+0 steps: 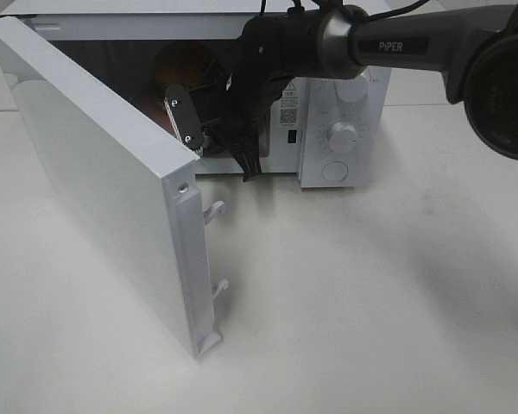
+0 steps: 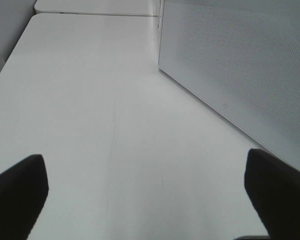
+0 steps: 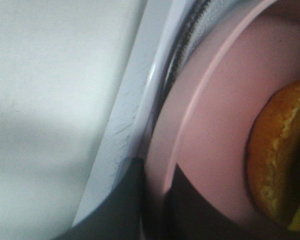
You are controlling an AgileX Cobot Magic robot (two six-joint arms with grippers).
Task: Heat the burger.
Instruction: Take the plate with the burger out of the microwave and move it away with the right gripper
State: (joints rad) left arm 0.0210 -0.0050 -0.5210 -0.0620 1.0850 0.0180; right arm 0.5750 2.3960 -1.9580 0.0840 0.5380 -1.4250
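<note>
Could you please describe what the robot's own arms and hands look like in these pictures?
The right arm is dark grey with a lighter metallic ring at one joint and "PIPER" in white lettering. Black cables run along its top. A black wrist section leads to the right hand, which is black with tapering fingers; a silver plate with bolts sits beside it. Of the left hand only two blunt black fingertips show.

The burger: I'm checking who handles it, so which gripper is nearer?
Right. The right gripper is at the microwave mouth, shut on the pink plate carrying the burger; the left gripper hovers over bare table.
</note>
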